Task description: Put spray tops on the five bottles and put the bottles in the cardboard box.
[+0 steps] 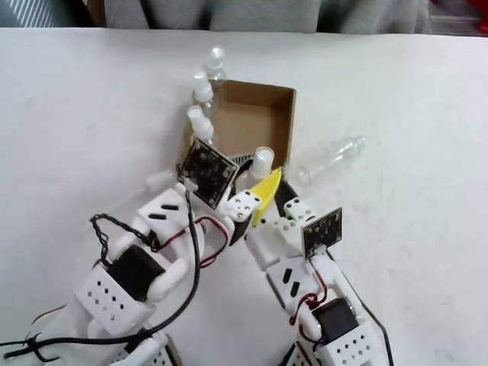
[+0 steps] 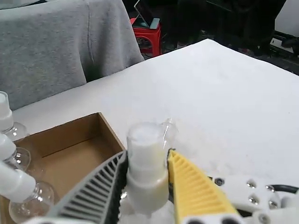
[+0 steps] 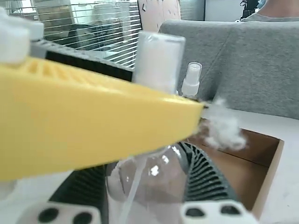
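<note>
left gripper is clamped on the spray top: grey ribbed finger on one side, yellow finger on the other, both pressed against the white collar. right gripper is set lower on the same bottle, with its dark ribbed fingers cupped narrowly around the clear round body. the bottle is held upright between the two grippers, and the thin tube is seen running down inside the clear body. in the high view this bottle is placed at the near edge of the cardboard box, with both arms brought together there from the near side of the table.

the box is set open side up, with its brown floor exposed. three capped bottles are stood upright in a row along the box's left wall, white tops up. whether each one is inside the wall or just outside it cannot be told; the farthest is seen past the box's far left corner. one clear bottle is laid on its side on the table, just beside the box's right wall and apart from both grippers.

beyond the far table edge a grey cloth is draped, and a red stool is seen farther back on the floor.
</note>
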Motion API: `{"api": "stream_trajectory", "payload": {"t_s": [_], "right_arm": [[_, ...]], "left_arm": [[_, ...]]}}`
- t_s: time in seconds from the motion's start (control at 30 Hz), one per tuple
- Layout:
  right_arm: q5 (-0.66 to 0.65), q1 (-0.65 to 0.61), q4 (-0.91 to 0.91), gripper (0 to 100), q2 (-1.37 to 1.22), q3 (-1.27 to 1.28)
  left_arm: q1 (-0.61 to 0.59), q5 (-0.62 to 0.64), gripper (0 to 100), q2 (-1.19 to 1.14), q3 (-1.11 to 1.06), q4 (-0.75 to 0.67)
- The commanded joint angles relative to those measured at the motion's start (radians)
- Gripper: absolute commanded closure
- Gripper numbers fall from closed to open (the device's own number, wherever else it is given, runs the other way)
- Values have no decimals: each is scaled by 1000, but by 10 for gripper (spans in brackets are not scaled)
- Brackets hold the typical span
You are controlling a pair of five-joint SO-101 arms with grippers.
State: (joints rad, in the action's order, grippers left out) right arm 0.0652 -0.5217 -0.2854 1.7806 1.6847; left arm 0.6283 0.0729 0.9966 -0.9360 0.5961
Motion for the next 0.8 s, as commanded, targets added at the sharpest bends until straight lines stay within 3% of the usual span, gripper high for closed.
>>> {"api": "stream_trajectory", "payload": {"t_s": [0.0, 0.13, 0.33, 0.43, 0.77], "right_arm": [[0, 21, 2, 982, 19, 6], [0, 21, 2, 982, 19, 6], [0, 21, 2, 982, 19, 6], [0, 21, 2, 982, 19, 6], [0, 21, 2, 982, 16, 6]], "left_arm": [[15, -5, 938, 18, 12, 32], [13, -5, 885, 18, -5, 34], [-54, 3, 579, 18, -5, 35], [-90, 5, 482, 18, 3, 35], [-82, 3, 461, 248, 0, 41]]}}
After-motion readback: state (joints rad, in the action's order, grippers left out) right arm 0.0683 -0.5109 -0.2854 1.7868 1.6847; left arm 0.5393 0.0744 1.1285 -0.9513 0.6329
